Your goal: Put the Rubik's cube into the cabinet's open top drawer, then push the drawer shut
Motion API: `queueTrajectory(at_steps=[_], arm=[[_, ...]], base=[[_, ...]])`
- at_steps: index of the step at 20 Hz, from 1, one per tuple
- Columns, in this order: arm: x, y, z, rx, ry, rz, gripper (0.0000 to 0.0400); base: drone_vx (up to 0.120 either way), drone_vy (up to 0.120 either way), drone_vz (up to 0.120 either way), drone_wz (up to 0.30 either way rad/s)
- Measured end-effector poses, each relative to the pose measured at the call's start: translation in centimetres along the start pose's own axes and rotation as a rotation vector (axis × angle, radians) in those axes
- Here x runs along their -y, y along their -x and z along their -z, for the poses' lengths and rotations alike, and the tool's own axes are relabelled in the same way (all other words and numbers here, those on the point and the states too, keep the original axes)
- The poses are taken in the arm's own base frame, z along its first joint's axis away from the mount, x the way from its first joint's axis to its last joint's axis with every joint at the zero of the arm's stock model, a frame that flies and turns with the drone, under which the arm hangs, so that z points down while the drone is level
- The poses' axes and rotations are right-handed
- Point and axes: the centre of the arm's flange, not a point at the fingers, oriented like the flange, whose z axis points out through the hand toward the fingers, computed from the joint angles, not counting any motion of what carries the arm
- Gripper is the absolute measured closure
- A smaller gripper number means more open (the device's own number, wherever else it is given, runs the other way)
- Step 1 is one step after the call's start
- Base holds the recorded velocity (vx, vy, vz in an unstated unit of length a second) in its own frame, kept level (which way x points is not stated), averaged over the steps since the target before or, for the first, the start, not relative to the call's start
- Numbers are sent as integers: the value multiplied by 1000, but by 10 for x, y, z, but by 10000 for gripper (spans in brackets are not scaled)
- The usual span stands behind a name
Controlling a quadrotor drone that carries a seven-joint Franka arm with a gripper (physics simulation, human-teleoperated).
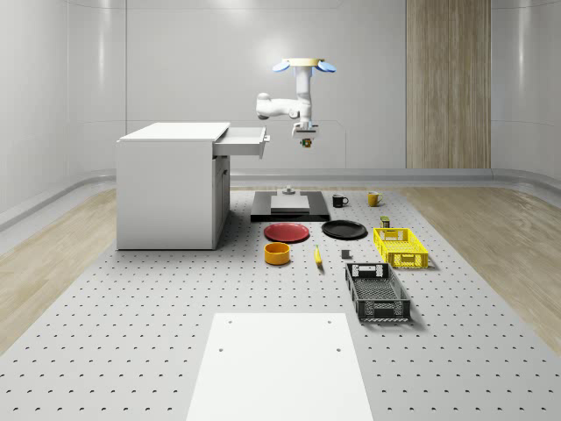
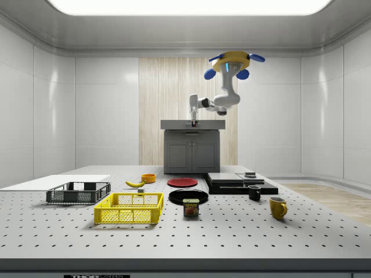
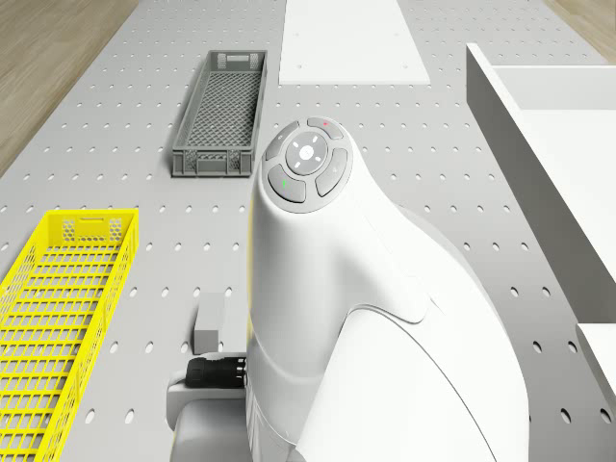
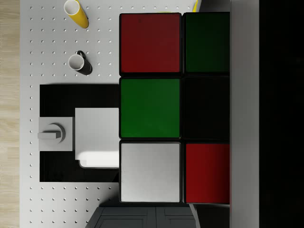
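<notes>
One step is underway: the drone [image 1: 304, 64] hovers beside the cabinet [image 1: 171, 184], its pincer [image 1: 305, 137] closed on the cube [image 1: 306, 142], just off the open drawer [image 1: 244, 139]. Dropping it in and shutting the drawer remain.

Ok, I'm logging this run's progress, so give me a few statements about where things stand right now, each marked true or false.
1. The Rubik's cube is held in the end effector, up in the air. True.
2. The cube already lies in the top drawer. False: in the whole-scene view it hangs beside the drawer's front, off to that view's right.
3. The top drawer stands pulled out of the cabinet. True.
4. The drone rests on top of the cabinet. False: it hovers above the black platform, beside the cabinet.
5. The yellow crate sits on the cabinet. False: it is on the table.
</notes>
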Motion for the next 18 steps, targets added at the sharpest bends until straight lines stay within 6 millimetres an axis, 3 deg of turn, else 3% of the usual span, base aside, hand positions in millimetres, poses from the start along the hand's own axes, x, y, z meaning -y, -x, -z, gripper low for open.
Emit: queueTrajectory(at_steps=[18], arm=[[0, 0, 0, 0, 0, 0, 75]], base=[[0, -120, 120, 0]])
